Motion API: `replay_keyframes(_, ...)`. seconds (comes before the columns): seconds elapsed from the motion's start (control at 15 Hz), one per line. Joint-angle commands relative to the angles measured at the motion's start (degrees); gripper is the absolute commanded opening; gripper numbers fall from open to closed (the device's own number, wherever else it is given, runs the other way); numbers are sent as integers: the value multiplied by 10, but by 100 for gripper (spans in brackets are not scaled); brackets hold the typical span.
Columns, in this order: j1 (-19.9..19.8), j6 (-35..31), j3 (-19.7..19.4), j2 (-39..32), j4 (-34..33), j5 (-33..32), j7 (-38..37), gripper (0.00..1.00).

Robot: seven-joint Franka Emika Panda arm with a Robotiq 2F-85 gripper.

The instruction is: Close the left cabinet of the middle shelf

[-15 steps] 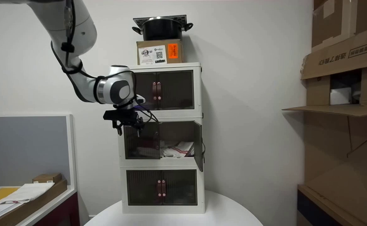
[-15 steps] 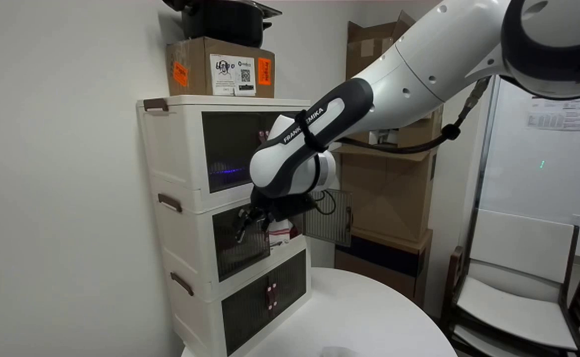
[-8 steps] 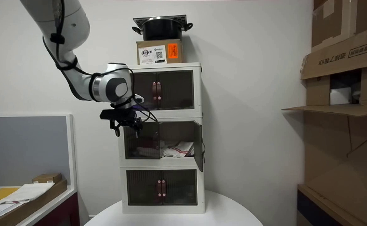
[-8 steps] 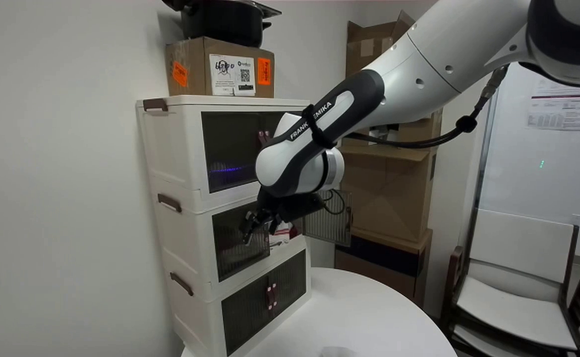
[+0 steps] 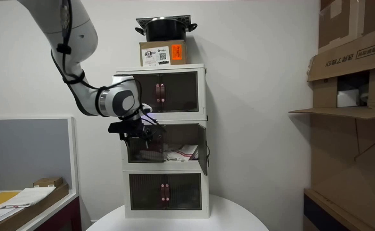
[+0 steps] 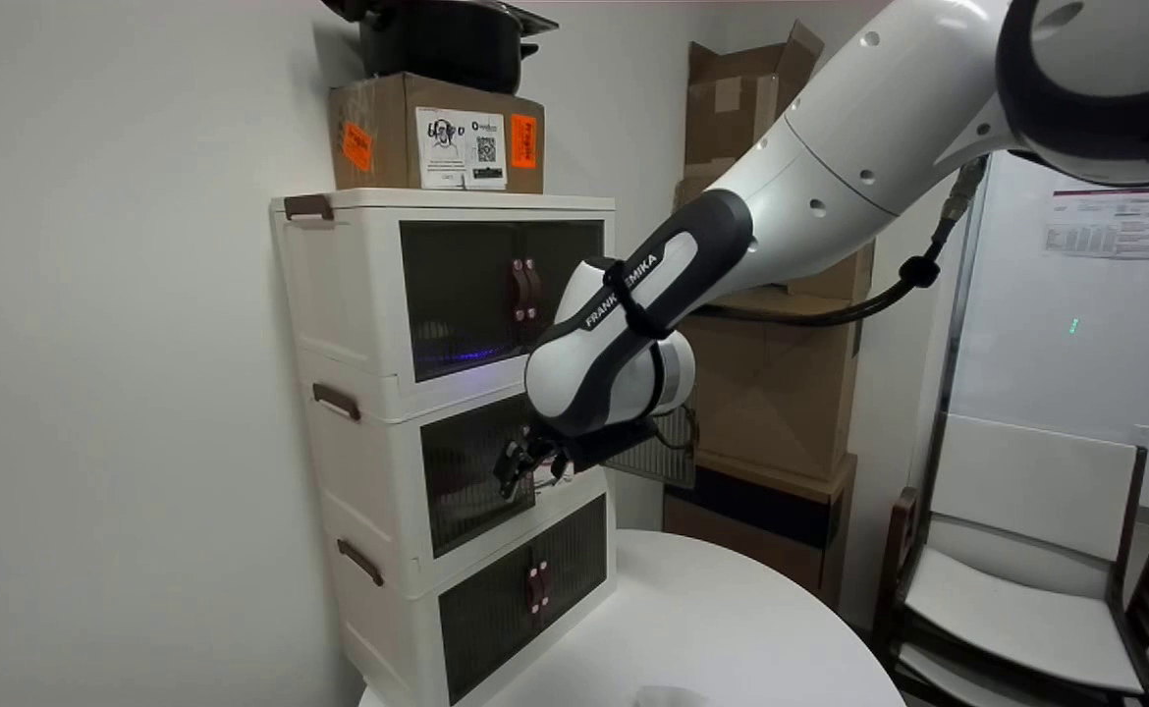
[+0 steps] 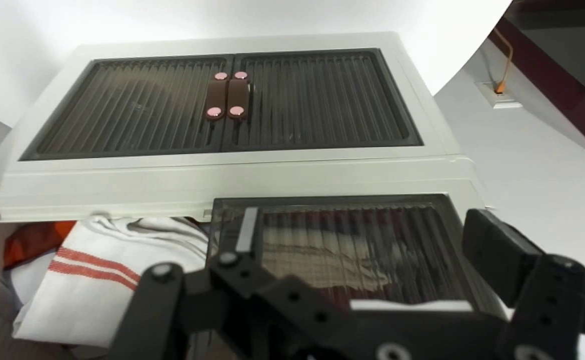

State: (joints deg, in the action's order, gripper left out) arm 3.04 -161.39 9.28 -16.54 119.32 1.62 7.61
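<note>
The left cabinet door (image 5: 149,156) of the middle shelf (image 5: 174,166) is a dark ribbed see-through panel. It stands nearly shut, and its free edge looks slightly proud of the frame; it also shows in an exterior view (image 6: 462,516). My gripper (image 5: 137,146) is open and empty in front of this door. In the wrist view, which stands upside down, the two fingers (image 7: 370,245) are spread across the left door (image 7: 342,250), with no finger clearly touching it. The arm partly covers the door's upper part in an exterior view.
The middle shelf's right door (image 5: 203,149) stands wide open. White cloth with red stripes (image 7: 97,275) lies inside. The bottom doors (image 7: 312,100) and top doors (image 5: 179,91) are shut. A box (image 5: 163,53) and black pot (image 5: 165,29) sit on top. The tower stands on a white table (image 6: 712,628).
My gripper first drew slightly back, then came lower and a little to the right in both exterior views, still open. The doors show no visible change.
</note>
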Motion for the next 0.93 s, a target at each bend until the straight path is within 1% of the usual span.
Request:
replay_keyframes(0.0, 17, -69, -27, -39, -11, -26, -22, 100)
replay_keyframes(0.2, 24, -134, -32, -69, -22, -37, -23, 100)
replay_keyframes(0.4, 20, -186, -15, -97, -45, -28, -18, 100)
replay_keyframes(0.53, 27, -208, -16, -113, -65, -32, -19, 100)
replay_keyframes(0.87, 49, -237, -40, -144, -108, -43, -19, 100)
